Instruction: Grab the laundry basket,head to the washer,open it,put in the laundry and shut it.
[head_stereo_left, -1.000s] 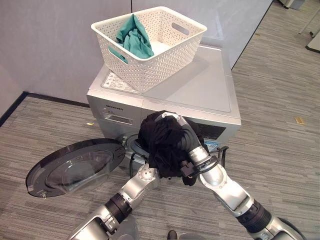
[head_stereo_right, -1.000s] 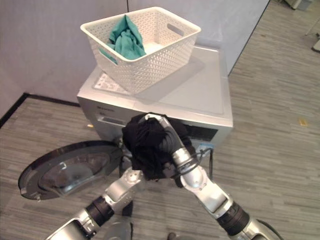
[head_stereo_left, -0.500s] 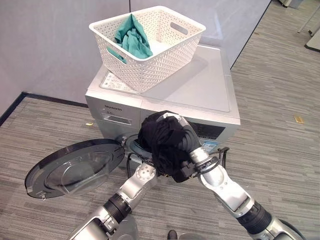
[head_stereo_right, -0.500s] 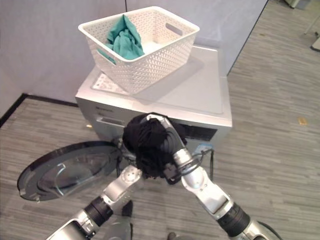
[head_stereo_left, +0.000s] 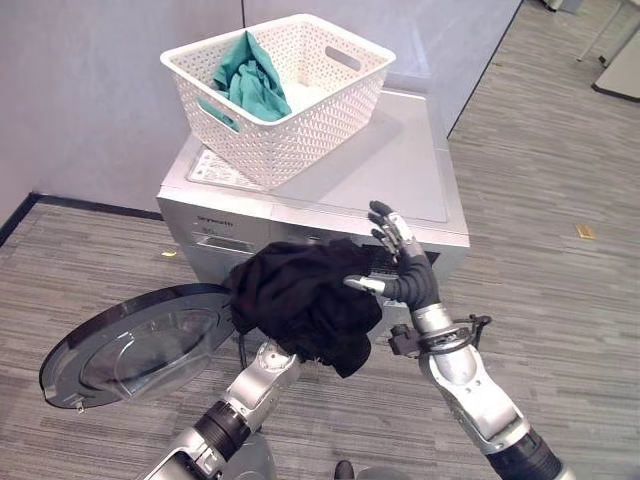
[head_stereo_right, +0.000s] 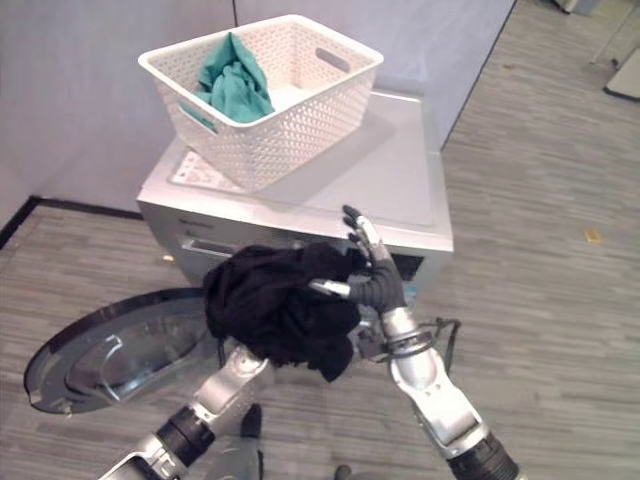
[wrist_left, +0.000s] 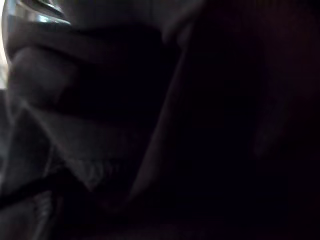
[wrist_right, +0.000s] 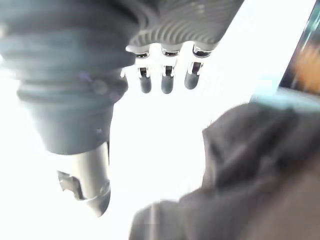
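A black garment (head_stereo_left: 300, 300) hangs bunched in front of the washer's (head_stereo_left: 400, 170) front opening, to the right of the swung-open round door (head_stereo_left: 130, 345). My left arm (head_stereo_left: 250, 390) reaches up under the garment, and its hand is buried in the cloth; dark cloth (wrist_left: 210, 125) covers the left wrist view. My right hand (head_stereo_left: 410, 272) is open just right of the garment, fingers straight and pointing up, thumb against the cloth's edge. In the right wrist view its fingers (wrist_right: 167, 82) are spread, with dark cloth (wrist_right: 250, 170) beside them. The white basket (head_stereo_left: 300, 135) stands on the washer top with a teal cloth (head_stereo_left: 250, 85) inside.
A grey wall (head_stereo_left: 90, 90) rises behind and to the left of the washer. The open door juts out low on the left. Striped grey floor (head_stereo_left: 560, 200) stretches to the right.
My right hand has let go of the black garment, opened and drawn off to the right. The garment has slumped left and spread over my left hand.
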